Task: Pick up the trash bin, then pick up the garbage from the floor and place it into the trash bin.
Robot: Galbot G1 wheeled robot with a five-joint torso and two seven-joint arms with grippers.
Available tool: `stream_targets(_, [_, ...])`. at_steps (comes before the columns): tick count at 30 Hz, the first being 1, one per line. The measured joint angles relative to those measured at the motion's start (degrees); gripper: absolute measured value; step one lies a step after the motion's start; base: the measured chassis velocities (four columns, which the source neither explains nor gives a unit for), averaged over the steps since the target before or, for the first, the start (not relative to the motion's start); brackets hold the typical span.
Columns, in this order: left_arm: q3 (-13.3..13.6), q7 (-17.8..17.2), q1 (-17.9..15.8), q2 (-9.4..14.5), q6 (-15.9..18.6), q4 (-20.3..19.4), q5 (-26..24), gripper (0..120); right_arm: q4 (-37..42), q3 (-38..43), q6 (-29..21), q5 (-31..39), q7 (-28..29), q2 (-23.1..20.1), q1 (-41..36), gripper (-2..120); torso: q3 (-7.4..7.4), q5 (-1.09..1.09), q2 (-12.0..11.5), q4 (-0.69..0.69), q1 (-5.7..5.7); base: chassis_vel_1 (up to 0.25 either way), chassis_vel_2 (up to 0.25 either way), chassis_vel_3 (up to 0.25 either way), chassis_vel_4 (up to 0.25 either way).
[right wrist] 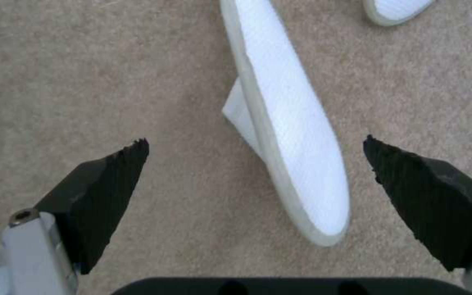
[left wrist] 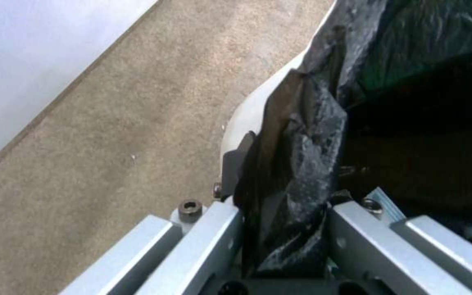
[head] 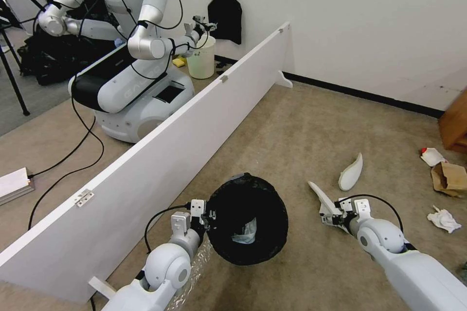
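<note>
Tan carpet floor [head: 301,121], long white partition board [head: 160,141] left of round white trash bin with crinkled black plastic liner [head: 248,218]. We see left end effector [head: 206,216] clamped on bin's rim [left wrist: 291,164], liner pinched between its fingers. Right end effector [right wrist: 255,172], right of bin, fingers spread wide, straddles flat white slipper [right wrist: 291,135] lying on carpet. Second white slipper [head: 351,172] beyond it; brown paper bag [head: 450,177] and crumpled white paper [head: 443,219] farther right of bin.
</note>
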Motion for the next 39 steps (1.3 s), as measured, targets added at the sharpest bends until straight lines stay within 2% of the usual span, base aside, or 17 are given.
stream_targets(19, [-0.17, -0.11, 0.30, -0.16, -0.33, 0.57, 0.23, 0, -6.98, 0.55, 2.32, -4.37, -0.16, 3.13, 2.47, 100, -0.01, 0.00, 0.00, 0.00, 0.00, 0.000, 0.000, 0.000, 0.000])
stream_targets(39, [0.05, 0.09, 0.62, -0.25, -0.96, 1.15, 0.63, 0, -9.81, 0.30, 3.22, -6.94, -0.05, 3.52, 3.61, 100, 0.00, 0.00, 0.00, 0.00, 0.00, 0.000, 0.000, 0.000, 0.000])
